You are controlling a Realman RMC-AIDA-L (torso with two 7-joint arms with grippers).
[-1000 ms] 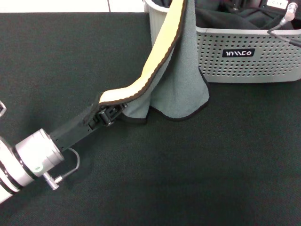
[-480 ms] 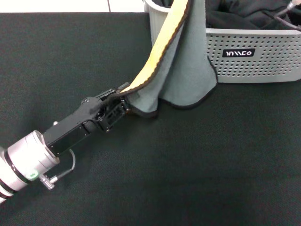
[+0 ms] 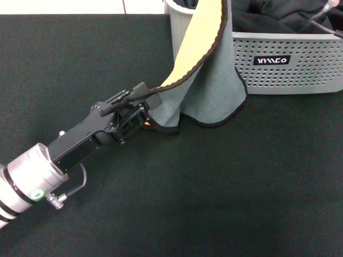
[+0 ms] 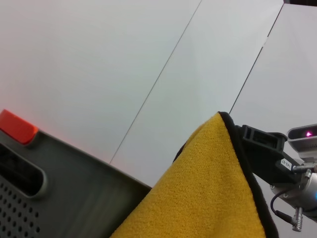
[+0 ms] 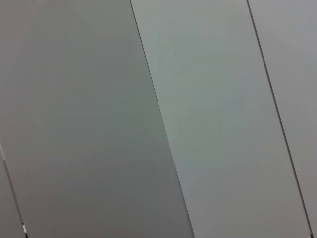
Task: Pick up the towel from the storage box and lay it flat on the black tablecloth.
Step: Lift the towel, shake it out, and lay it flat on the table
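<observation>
The left gripper was seen low over the black tablecloth, its fingers half open around one corner of the towel. From the fingers the towel ran away and upward in a long band, its long axis slanting to the rim of the storage box, above which the far end was held up by the right gripper. The yellow face was turned up along that band, while the grey face hung down the box's near wall, its lower edge touching the tablecloth just beside the fingers.

The coming move is judged to turn on this: the bulk of the towel lay beyond the fingers, toward the box, so the corner between them would have to be drawn away from the box to lay out the rest. The left arm was much the nearer.

The head view showed only the lower part of the towel and a dark bundle inside the box. The left wrist view showed only the yellow face, the box rim, and the right gripper at the towel's upper corner, its fingers shut on it. The right wrist view showed only blank wall.
</observation>
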